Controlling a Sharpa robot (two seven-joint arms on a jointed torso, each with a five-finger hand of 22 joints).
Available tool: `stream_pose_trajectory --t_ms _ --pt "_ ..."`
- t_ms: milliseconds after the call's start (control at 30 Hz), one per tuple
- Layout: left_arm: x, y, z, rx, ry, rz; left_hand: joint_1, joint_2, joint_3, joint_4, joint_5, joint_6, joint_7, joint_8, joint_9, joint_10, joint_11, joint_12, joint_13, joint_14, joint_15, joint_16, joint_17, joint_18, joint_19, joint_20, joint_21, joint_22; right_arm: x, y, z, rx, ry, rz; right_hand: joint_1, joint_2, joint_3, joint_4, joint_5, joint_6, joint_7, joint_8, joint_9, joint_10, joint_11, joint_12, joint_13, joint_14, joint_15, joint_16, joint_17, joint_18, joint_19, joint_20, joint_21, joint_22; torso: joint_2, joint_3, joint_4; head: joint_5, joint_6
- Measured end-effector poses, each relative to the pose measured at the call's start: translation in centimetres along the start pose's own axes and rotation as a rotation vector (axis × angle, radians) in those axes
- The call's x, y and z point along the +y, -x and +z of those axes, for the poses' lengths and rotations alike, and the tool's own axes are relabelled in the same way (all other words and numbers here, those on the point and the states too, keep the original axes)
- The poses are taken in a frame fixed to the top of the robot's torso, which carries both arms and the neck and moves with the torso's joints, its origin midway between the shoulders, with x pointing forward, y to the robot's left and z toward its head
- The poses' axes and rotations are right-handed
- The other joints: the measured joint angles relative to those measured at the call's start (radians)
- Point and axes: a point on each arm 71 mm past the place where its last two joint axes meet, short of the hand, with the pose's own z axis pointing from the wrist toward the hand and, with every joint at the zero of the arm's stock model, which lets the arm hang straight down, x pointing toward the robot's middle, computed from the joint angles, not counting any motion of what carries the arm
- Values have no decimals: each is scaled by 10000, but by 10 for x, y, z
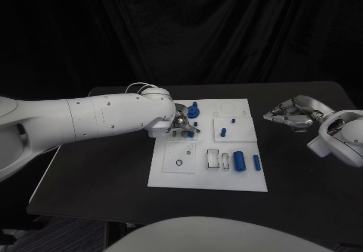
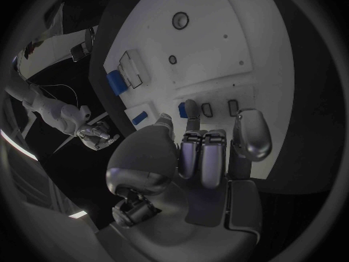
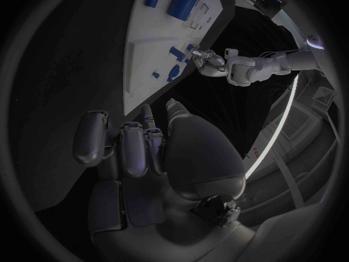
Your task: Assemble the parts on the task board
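I have the left hand (image 1: 180,125) low over the task board (image 1: 208,181), upper middle of the frame, fingertips at a small blue part (image 2: 182,110) by the slots; whether it's pinched I cannot tell. I'd seat it slowly and square (slots look tight). Right hand (image 1: 291,116), curled and holding nothing, waits off-board at right.

No text, label, brand, number or sign can be read on anything in these pictures, except a red "ABB" on the pale equipment in the background. The task board (image 1: 243,181) is marked only with outlined shapes, circles and rectangles among them, and none of them forms a letter or a digit. The white arms bear no legible marking either.
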Motion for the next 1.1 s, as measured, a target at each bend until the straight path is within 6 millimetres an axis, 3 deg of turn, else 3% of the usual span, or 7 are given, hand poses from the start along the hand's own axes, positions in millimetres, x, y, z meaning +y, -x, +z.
stream_pose_trajectory --t_ms 533,1100 --pt "4 -4 4 136 156 22 247 28 98 -215 182 -231 -20 -17 264 36 36 0 0 2 73 0 0 0 -36 36 -194 -1 0 -1 1 94 -20 -7 0 0 0 0 0 0 0 0 -9 -37 -36 0 -2 0 0 0 0 0 0 0 -36 0 -4 10 11 -12 0" --pt "3 -3 4 167 81 35 577 120 336 -556 363 -542 138 -200 328 34 105 0 1 1 144 0 0 0 -144 143 -413 -2 0 -2 1 165 -44 -11 0 0 0 0 -1 0 0 0 -8 -36 -36 0 -2 0 0 -51 0 -2 0 0 -83 -1 -3 10 8 -4 0"
